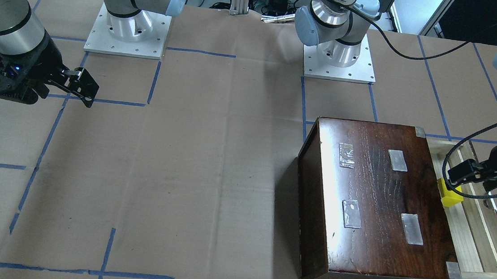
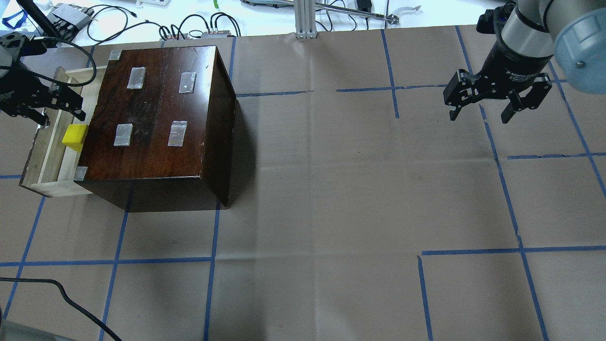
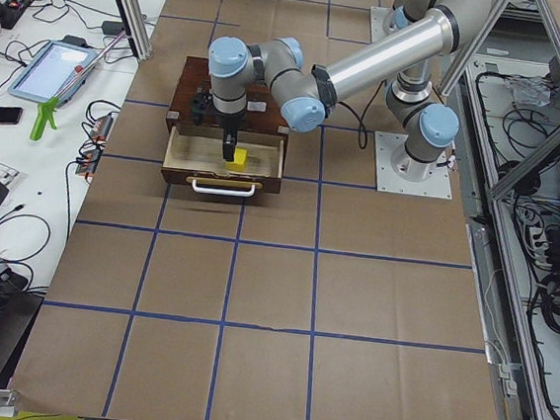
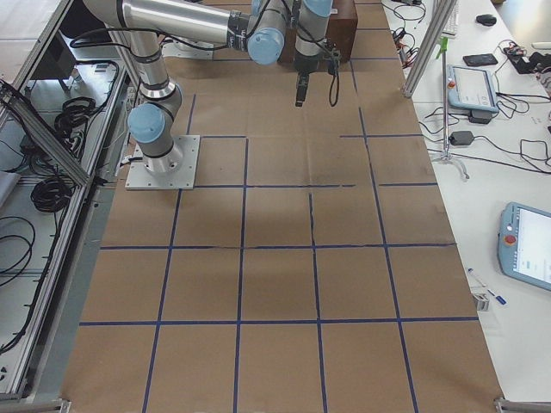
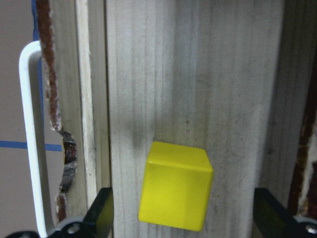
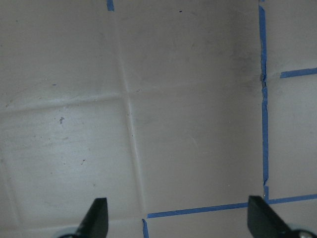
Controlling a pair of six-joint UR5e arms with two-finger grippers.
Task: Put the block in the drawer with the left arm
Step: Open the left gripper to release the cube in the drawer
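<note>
The yellow block (image 5: 176, 186) rests on the pale wood floor of the pulled-out drawer (image 5: 198, 74), free of the fingers. It also shows in the front view (image 1: 449, 196) and the overhead view (image 2: 75, 137), close to the cabinet's front. My left gripper (image 2: 59, 113) hovers just above the block in the drawer (image 2: 47, 156). It is open, with its fingers (image 5: 101, 215) wide on either side of the block. My right gripper (image 2: 480, 111) is open and empty, far across the table.
The dark-brown cabinet (image 2: 156, 118) with taped patches on top stands at the table's left. The drawer's white handle (image 5: 27, 139) is on its outer front. Brown paper with blue tape lines (image 2: 331, 213) covers the table.
</note>
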